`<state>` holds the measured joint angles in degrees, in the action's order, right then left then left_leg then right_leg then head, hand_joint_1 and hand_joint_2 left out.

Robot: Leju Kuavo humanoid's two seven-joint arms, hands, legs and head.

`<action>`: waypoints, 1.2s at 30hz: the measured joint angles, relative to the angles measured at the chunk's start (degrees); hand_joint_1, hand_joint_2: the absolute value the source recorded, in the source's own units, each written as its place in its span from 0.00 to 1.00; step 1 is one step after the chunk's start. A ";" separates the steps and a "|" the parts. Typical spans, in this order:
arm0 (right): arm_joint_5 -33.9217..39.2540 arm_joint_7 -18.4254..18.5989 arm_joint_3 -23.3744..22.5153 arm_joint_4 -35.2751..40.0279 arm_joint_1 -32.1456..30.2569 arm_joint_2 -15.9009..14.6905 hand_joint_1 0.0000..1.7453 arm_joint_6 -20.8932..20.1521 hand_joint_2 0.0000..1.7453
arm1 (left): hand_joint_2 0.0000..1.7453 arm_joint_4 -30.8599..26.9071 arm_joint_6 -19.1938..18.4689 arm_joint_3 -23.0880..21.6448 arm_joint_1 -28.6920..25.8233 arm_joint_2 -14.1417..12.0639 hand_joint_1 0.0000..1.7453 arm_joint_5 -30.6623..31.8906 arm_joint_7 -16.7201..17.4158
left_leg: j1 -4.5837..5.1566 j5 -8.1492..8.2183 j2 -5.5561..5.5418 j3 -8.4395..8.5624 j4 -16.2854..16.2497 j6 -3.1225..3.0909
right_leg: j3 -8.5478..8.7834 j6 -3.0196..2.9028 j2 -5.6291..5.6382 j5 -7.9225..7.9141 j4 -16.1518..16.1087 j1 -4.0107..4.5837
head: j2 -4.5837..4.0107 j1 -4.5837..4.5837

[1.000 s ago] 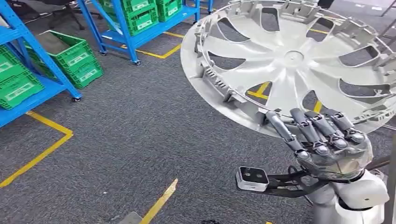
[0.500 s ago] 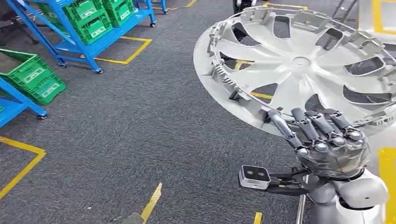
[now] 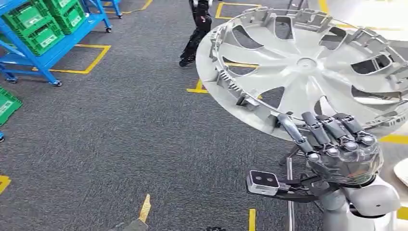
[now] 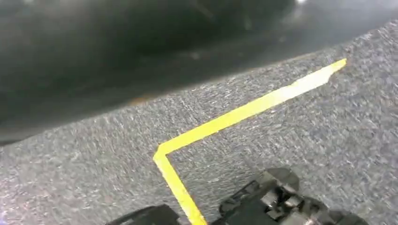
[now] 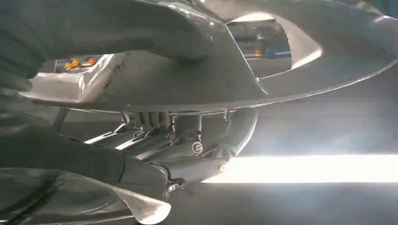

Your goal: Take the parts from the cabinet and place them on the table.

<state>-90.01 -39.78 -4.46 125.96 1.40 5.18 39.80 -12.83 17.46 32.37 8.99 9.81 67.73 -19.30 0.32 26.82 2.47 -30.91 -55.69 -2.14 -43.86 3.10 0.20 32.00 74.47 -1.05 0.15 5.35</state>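
A large silver wheel cover [image 3: 303,67] with curved spokes fills the upper right of the head view, carried tilted above the floor. My right hand [image 3: 337,144] grips its near rim, fingers curled over the edge. In the right wrist view the same wheel cover [image 5: 197,79] spans the picture, with my thumb [image 5: 117,28] pressed on one face and the fingers [image 5: 159,140] on the other. A pale surface shows at the far upper right.
Grey carpet floor [image 3: 120,134] with yellow tape lines spreads ahead. Blue shelving [image 3: 43,53] holding green crates [image 3: 43,24] stands at the far left. Dark legs of another robot or a person [image 3: 195,33] stand at the top centre. A thin metal stand [image 3: 289,192] rises near my right arm.
The whole scene has slid left as the camera turned right: the blue shelves moved toward the left edge and the dark legs came into view. The wheel cover stays held in my right hand.
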 joint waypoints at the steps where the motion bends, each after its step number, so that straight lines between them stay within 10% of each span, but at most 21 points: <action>1: 0.00 0.00 0.00 -0.04 0.01 0.00 1.00 0.00 1.00 | 0.00 0.00 0.00 -0.07 0.07 0.02 0.00 0.00 0.00 | -0.09 0.16 0.66 0.09 -0.06 0.22 | 1.63 0.29 -0.32 -2.02 -3.08 -0.27 | 0.00 0.02; 3: -0.02 0.00 -0.02 -0.04 0.01 0.00 1.00 0.00 1.00 | 0.00 0.00 -0.02 -0.13 0.18 0.02 0.00 0.00 0.00 | -0.38 0.79 1.84 0.37 -0.58 0.93 | 7.60 0.85 -2.72 -6.67 -13.92 -0.64 | 0.00 0.06; 4: -0.02 0.02 -0.11 -0.13 0.09 0.00 1.00 0.00 1.00 | 0.00 0.00 -0.15 -0.13 0.21 -0.09 0.00 0.02 0.00 | -0.09 1.12 2.26 0.37 -0.78 1.43 | 8.80 0.81 -5.06 -5.36 -16.27 -0.01 | 0.00 0.11; 8: -0.02 0.04 -0.24 -0.22 0.05 0.00 1.00 0.00 1.00 | 0.00 0.00 -0.57 -0.20 0.27 -0.15 0.00 0.15 0.13 | 0.01 1.54 4.24 0.62 -1.11 2.30 | 8.77 -1.55 -2.30 -5.80 -16.26 0.24 | 0.00 -0.20; 9: -0.02 0.02 -0.24 -0.20 0.07 0.00 1.00 0.00 1.00 | 0.00 0.00 -0.59 -0.26 0.38 -0.02 0.00 0.17 0.20 | -0.30 2.12 3.87 0.58 -1.30 2.89 | 8.97 -2.13 -1.65 -6.01 -16.48 0.05 | 0.00 -0.26; 11: -0.02 0.02 -0.28 -0.28 0.29 0.00 1.00 0.00 1.00 | 0.00 0.00 -0.61 -0.33 0.49 -0.02 0.00 0.33 0.20 | -0.62 5.73 -0.82 -1.42 -6.54 2.98 | 8.97 -2.73 -0.68 -6.08 -16.52 -0.02 | 0.00 -0.39; 14: -0.04 0.02 -0.28 -0.55 0.29 0.00 1.00 0.00 1.00 | 0.00 0.00 -0.68 -0.63 0.08 -0.02 0.00 0.50 0.39 | -0.57 11.02 -2.17 -8.15 -20.51 2.76 | 8.95 -2.99 1.56 -6.08 -16.49 0.26 | 0.00 -0.55; 17: -0.02 0.02 -0.33 -0.66 0.29 0.00 1.00 0.00 1.00 | 0.00 0.00 -0.70 -0.87 0.09 0.00 0.00 0.50 0.52 | -0.47 5.06 -2.72 -6.14 -14.19 1.83 | 9.19 -3.00 4.20 -6.09 -16.43 0.48 | 0.00 -0.52; 19: -0.02 0.02 -0.35 -0.70 0.29 0.00 1.00 0.00 1.00 | 0.00 0.00 -0.68 -1.03 0.14 -0.20 0.00 0.52 0.52 | -0.36 0.03 -7.00 -2.24 -4.20 0.95 | 9.26 -2.96 5.64 -6.09 -16.38 0.33 | 0.00 -0.55; 20: -0.04 0.02 -0.35 -0.85 0.40 0.00 1.00 0.00 1.00 | 0.00 0.00 -0.68 -1.03 0.12 -0.33 0.00 0.52 0.52 | -0.66 0.43 -7.86 -1.81 -3.11 0.76 | 8.99 -2.63 6.34 -6.09 -16.03 0.63 | 0.00 -0.46; 24: -0.02 0.02 -0.48 -1.03 0.32 0.00 1.00 0.00 1.00 | 0.00 0.00 -0.85 -1.16 0.36 -0.15 0.00 0.55 0.68 | -0.58 0.47 -5.61 -1.28 -1.72 0.91 | 7.97 -1.03 8.86 -6.84 -16.55 0.06 | 0.00 -0.50; 26: -0.04 0.00 -0.50 -1.20 0.27 0.00 1.00 0.00 1.00 | 0.00 0.00 -0.85 -1.18 0.55 0.00 0.00 0.57 0.68 | -0.56 0.16 -3.99 -1.03 -1.20 0.42 | 5.74 -0.83 2.22 -4.04 -12.67 0.48 | 0.00 -0.15; 30: -0.02 0.00 -0.52 -2.03 0.15 0.00 1.00 0.00 1.00 | 0.00 0.00 -0.94 -1.18 0.09 -0.09 0.00 0.55 0.85 | -0.34 0.35 -0.40 -1.12 -1.24 0.25 | -0.91 0.09 0.08 1.35 1.61 0.14 | 0.00 -0.20; 33: -0.04 0.00 -0.61 -2.49 0.13 0.00 1.00 0.00 1.00 | 0.00 0.00 -0.94 -1.18 0.25 0.09 0.00 0.55 0.85 | -0.35 0.63 1.53 -0.89 -1.24 0.55 | 5.65 0.10 -1.30 -4.47 -9.97 0.08 | 0.00 -0.18; 34: -0.02 0.02 -0.72 -2.54 0.15 0.00 1.00 0.00 1.00 | 0.00 0.00 -0.94 -1.18 0.28 0.09 0.00 0.55 0.85 | -0.19 0.80 2.06 -0.65 -1.27 0.82 | 8.91 -0.07 -3.65 -5.97 -15.52 0.21 | 0.00 -0.13; 35: -0.02 0.00 -0.81 -2.60 0.27 0.00 1.00 0.00 1.00 | 0.00 0.00 -0.94 -1.18 0.28 0.07 0.00 0.55 0.85 | 0.33 1.03 2.50 -0.65 -1.33 1.18 | 10.19 -0.70 -5.37 -5.13 -16.76 0.87 | 0.00 -0.17; 36: 0.00 0.02 -0.81 -2.60 0.23 0.00 1.00 0.00 1.00 | 0.00 0.00 -0.94 -1.18 0.30 0.02 0.00 0.55 0.85 | 0.34 1.02 2.85 -0.59 -1.40 1.35 | 9.87 -1.30 -4.20 -5.47 -16.91 0.73 | 0.00 -0.61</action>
<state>-90.01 -39.76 -5.27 123.36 1.63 5.18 39.80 -12.83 16.52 31.19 9.30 9.84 68.28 -18.45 0.66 27.84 5.32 -31.50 -57.09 -0.79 -34.00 1.80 -4.00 26.53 57.56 -0.33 0.15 4.74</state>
